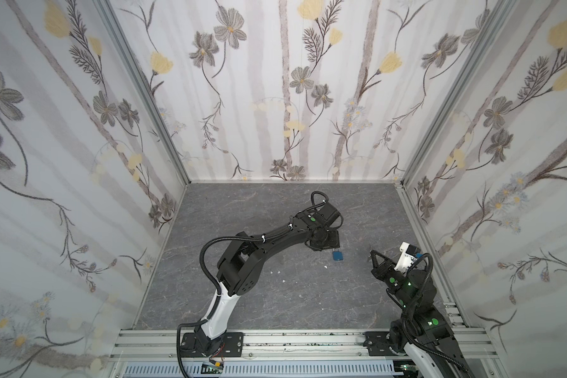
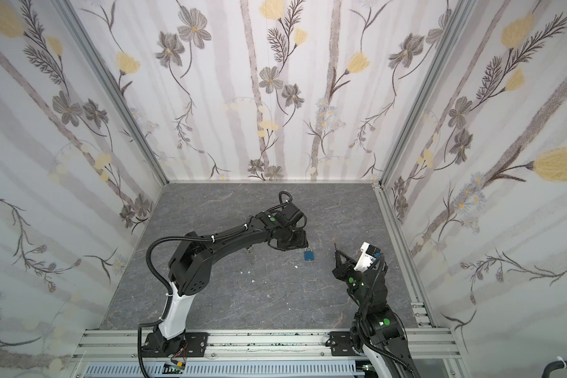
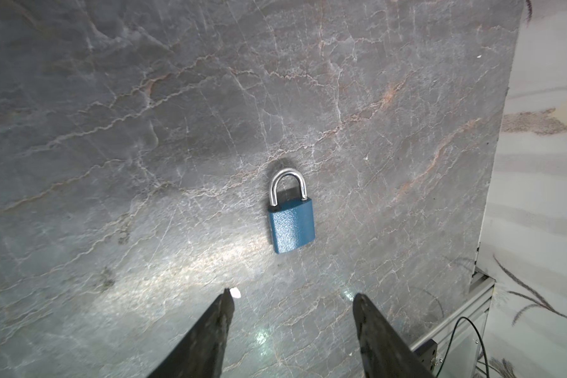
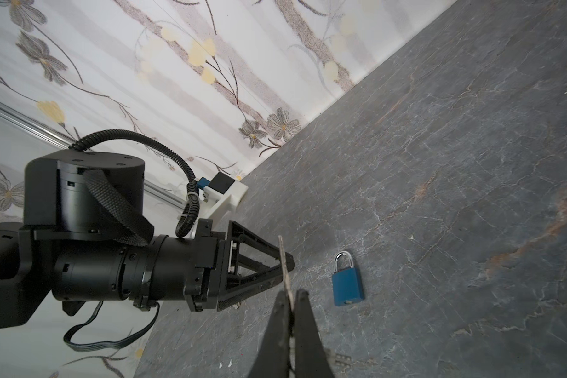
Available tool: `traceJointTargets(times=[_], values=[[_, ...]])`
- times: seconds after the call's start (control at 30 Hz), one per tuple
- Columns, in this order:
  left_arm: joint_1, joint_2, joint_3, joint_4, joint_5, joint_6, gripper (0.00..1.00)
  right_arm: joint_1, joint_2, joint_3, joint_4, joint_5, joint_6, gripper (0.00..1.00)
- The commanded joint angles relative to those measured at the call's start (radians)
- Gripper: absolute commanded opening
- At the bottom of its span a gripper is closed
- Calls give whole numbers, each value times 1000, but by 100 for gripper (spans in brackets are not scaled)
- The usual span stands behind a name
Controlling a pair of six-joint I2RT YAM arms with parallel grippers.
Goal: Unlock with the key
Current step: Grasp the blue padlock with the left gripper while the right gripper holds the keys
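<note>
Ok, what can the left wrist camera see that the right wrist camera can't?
Only the left wrist view looks down between the left gripper's open fingers. Only the right wrist view shows the key pinched in the shut right gripper, plus the keyhole. Both show the blue padlock lying flat on the grey table, shackle closed.

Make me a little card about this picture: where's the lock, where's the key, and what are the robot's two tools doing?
padlock: blue, silver loop closed, lying flat on the grey table, nothing touching it
key: pinched in the right tool, away from the padlock, not in it
left tool: open and empty, over the table next to the padlock
right tool: shut on the key
unlocked: not yet
</note>
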Motion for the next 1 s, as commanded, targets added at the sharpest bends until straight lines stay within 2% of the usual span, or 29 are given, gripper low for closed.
traceJointTargets(times=[0.0, 0.37, 0.53, 0.8, 0.9, 0.97], values=[[-10, 62, 74, -100, -45, 5, 62, -5, -17, -6, -32, 38, -24, 0], [-48, 258, 315, -216, -50, 2, 62, -22, -29, -31, -38, 32, -40, 0], [-67, 341, 442, -311, -86, 18, 62, -29, -39, -41, -41, 28, -43, 0], [-98, 460, 650, -473, -186, 60, 54, -39, -58, -53, -44, 21, -43, 0], [-104, 496, 702, -516, -219, 80, 47, -42, -64, -57, -44, 17, -42, 0], [-106, 513, 723, -543, -240, 90, 47, -44, -68, -58, -45, 18, -40, 0]])
